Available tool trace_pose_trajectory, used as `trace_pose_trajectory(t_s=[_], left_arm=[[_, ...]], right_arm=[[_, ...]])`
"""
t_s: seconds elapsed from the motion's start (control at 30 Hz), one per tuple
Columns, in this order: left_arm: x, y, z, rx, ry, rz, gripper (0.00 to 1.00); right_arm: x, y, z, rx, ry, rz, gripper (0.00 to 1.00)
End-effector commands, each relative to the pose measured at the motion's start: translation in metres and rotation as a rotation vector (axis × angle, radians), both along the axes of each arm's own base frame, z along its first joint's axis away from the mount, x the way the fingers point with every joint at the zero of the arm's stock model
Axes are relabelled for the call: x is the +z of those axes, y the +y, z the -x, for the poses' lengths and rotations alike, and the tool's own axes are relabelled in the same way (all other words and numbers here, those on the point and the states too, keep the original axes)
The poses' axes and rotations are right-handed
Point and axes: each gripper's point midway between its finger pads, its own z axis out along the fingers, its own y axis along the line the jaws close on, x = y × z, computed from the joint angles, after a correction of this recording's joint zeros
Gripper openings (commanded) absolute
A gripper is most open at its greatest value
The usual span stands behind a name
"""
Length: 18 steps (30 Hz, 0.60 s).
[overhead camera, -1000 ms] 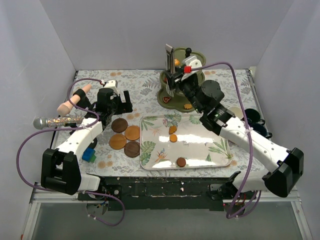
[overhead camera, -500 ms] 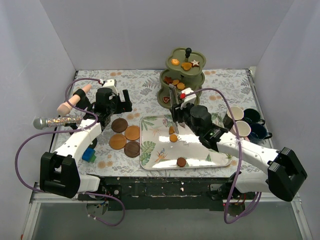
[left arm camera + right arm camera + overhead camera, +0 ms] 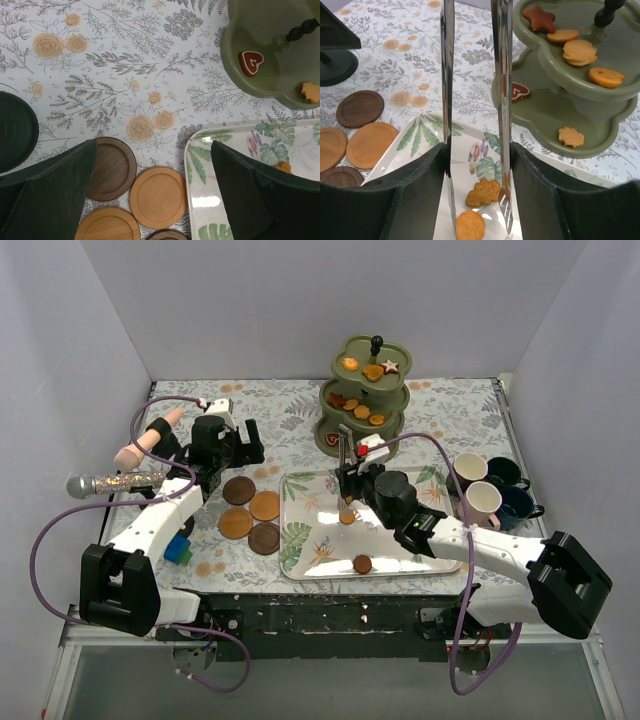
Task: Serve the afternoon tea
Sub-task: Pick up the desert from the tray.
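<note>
**Right gripper [image 3: 477, 170], clamped on metal tongs [image 3: 501, 75]; tong blades parted.**
Blade tips by two biscuits [image 3: 481, 192] on leaf-print tray [image 3: 415, 145], beside green stand [image 3: 580, 125]. Left gripper [image 3: 153, 150]: spread, empty, above brown coasters [image 3: 157, 197].

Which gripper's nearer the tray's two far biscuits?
Right. The right gripper holds the tongs just above the biscuits; the left gripper is by the coasters, left of the tray.

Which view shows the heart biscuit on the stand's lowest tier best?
Left wrist: the heart biscuit is whole, seen from above. Right wrist: the tongs hide its left edge. Top external: only a small speck.
</note>
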Motion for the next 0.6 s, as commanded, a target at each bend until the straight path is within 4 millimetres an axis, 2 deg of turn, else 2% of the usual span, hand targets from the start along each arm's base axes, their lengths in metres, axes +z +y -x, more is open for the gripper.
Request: trace_pose_trajectory(t_s=[0.0, 0.13, 0.57], left_arm=[[0.011, 0.000, -0.001, 0.000, -0.034, 0.004, 0.98], [0.011, 0.000, -0.001, -0.001, -0.034, 0.006, 0.98], [0.012, -0.001, -0.001, -0.004, -0.038, 0.009, 0.98]], right_arm=[[0.011, 0.005, 0.001, -0.046, -0.051, -0.056, 0.61], [0.001, 0.009, 0.005, -0.047, -0.047, -0.023, 0.61], [-0.012, 0.010, 0.012, -0.048, -0.035, -0.013, 0.61]])
